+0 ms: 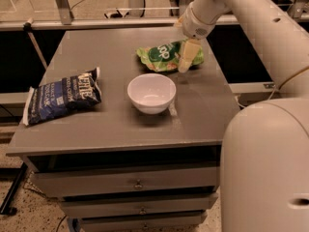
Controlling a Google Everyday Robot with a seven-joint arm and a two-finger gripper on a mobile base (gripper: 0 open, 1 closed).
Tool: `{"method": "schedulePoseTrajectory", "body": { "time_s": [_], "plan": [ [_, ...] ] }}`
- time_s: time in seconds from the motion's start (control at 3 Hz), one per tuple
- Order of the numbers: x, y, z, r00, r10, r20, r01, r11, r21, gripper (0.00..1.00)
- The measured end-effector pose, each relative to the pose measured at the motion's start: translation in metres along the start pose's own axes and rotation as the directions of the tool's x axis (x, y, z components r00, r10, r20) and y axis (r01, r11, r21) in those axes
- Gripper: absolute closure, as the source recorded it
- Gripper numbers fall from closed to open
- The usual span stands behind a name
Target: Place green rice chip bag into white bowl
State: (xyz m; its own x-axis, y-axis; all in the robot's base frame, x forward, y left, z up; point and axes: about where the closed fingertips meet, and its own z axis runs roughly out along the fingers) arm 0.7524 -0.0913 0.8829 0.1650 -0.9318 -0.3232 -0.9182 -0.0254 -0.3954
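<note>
Table (111,124) carries the white bowl (151,93) at its middle; just behind lies the green rice chip bag (161,56), the tool (183,65) over its right end (grip: cannot tell). Best pinch a firm edge, then lift above the bowl.
</note>
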Motion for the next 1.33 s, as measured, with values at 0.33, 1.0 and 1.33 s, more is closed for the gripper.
{"method": "schedulePoseTrajectory", "body": {
  "time_s": [0.33,1.0,1.33],
  "plan": [
    [-0.004,-0.001,0.012,1.000,-0.009,0.005,0.009,0.9996,-0.027,0.00],
    [-0.011,0.001,0.032,0.999,-0.012,0.037,0.015,0.9966,-0.081,0.46],
    [-0.013,-0.001,0.023,0.999,-0.014,0.049,0.017,0.9977,-0.066,0.69]
  ]
}}
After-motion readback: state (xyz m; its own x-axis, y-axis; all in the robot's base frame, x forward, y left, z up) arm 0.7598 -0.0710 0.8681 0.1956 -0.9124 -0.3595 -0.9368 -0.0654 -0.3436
